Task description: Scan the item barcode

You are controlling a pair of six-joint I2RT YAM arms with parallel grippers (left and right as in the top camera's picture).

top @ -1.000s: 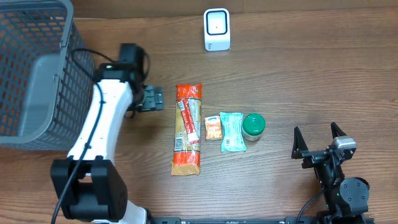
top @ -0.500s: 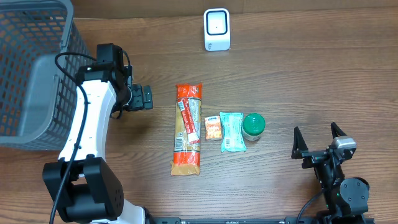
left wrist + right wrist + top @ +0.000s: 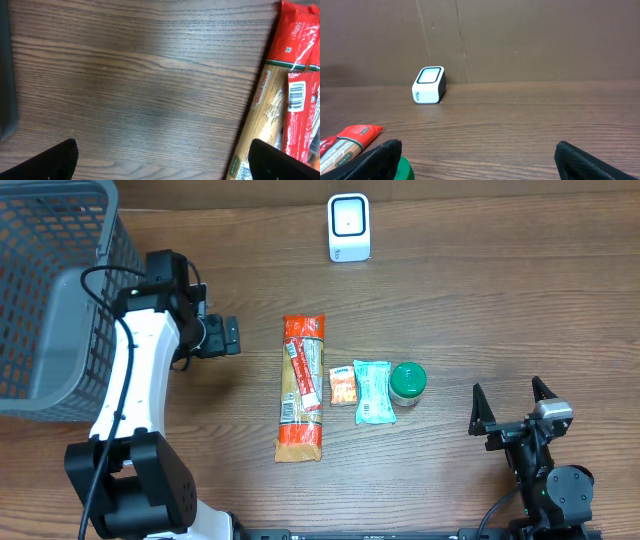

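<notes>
The big brown wooden table (image 3: 500, 300) fills the whole view from above. A large grey basket (image 3: 50, 280) with net walls sits on its far left side.

The white left arm (image 3: 140, 390) reaches up along the basket's right side. The left gripper (image 3: 228, 335) points down, over bare wood between the basket and the food. Its two fingers are wide apart and there is nothing between them. In the left wrist view the black fingertips (image 3: 55, 160) show in the bottom corners, with wood behind the left one and the pasta pack behind the right one.

The black right gripper (image 3: 510, 405) sits low near the bottom right of the table, well away from the food. Its fingers are wide apart too and hold nothing.

Five things to scan lie in the middle of the table. The longest is a pasta pack (image 3: 302, 388), red at both ends and see-through in the middle. It lies flat, and a white label with black barcode stripes (image 3: 296, 96) faces up on it. It is just to the right of the left gripper but not touching it.

The white scanner (image 3: 349, 227) stands at the far edge of the table, well apart from the food.

A light blue packet (image 3: 373, 392) lies flat, just beside a jar with a green lid (image 3: 408, 381) on its right. The smallest thing, an orange packet (image 3: 343, 385), lies between the pasta pack and the blue packet
</notes>
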